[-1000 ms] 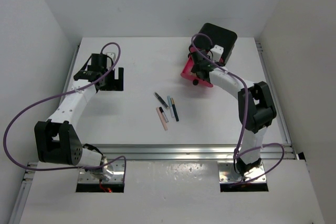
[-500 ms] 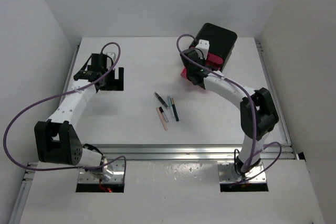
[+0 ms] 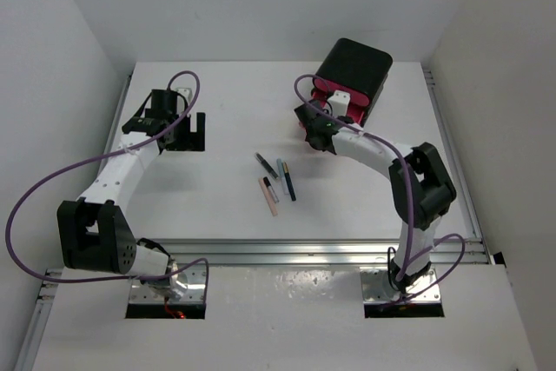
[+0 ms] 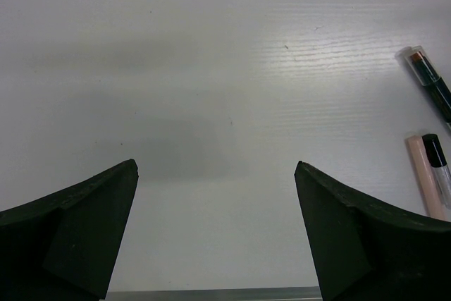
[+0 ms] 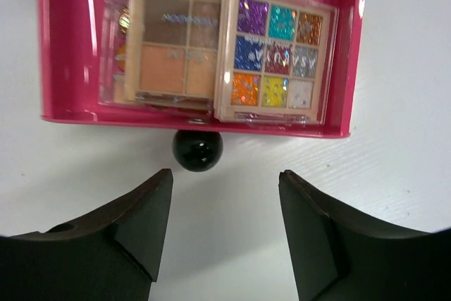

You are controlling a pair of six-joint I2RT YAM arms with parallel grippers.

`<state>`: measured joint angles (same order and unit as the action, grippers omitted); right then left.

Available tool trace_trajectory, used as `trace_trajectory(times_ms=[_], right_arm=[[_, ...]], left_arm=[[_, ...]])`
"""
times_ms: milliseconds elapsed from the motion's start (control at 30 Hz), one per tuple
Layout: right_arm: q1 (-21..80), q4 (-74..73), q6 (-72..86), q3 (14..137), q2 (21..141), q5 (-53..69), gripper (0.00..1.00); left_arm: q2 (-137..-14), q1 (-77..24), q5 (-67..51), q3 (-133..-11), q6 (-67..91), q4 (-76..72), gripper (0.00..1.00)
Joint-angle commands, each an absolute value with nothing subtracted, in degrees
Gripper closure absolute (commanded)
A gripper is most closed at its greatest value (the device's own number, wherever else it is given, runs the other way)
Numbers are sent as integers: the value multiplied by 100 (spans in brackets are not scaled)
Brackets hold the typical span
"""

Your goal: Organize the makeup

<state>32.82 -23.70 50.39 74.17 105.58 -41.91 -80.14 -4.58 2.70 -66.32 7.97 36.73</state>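
Observation:
An open pink drawer (image 5: 63, 47) fills the top of the right wrist view, with its black knob (image 5: 197, 149) facing me. Inside lie the makeup palettes: a peach one (image 5: 173, 44), a multicoloured one (image 5: 275, 54) and a third partly hidden beneath them (image 5: 113, 47). My right gripper (image 5: 225, 181) is open just short of the knob, with nothing between its fingers. From above it (image 3: 314, 119) sits in front of the drawer (image 3: 328, 89). Pencils and tubes lie mid-table: black (image 3: 267, 165), pale-blue (image 3: 283, 175), peach (image 3: 270, 198). My left gripper (image 4: 216, 167) is wide open over bare table (image 3: 184, 132).
The black box (image 3: 356, 67) holding the drawer stands at the back right of the white table. White walls enclose the left, right and back. A metal rail (image 3: 295, 251) runs along the near edge. A dark pencil (image 4: 430, 82) and a peach tube (image 4: 425, 177) show at the right of the left wrist view.
The pink drawer has stayed open. My right gripper has swung left to its front, and its jaws narrowed. The left arm has not moved.

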Motion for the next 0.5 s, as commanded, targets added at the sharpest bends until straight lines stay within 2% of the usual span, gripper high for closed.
trace_trajectory(times_ms=[0, 233, 400, 467], right_arm=[[3305, -2575, 5510, 7568, 10687, -4298, 37], [3208, -2128, 5652, 7559, 11038, -4139, 47], [3208, -1715, 5528, 7550, 11162, -4227, 49], [3173, -1644, 5502, 7567, 11223, -4289, 53]], left_arm=[[-7989, -501, 202, -6636, 791, 3551, 0], [-7989, -501, 202, -6636, 791, 3551, 0], [-7989, -501, 202, -6636, 791, 3551, 0], [-7989, -501, 202, -6636, 791, 3551, 0]])
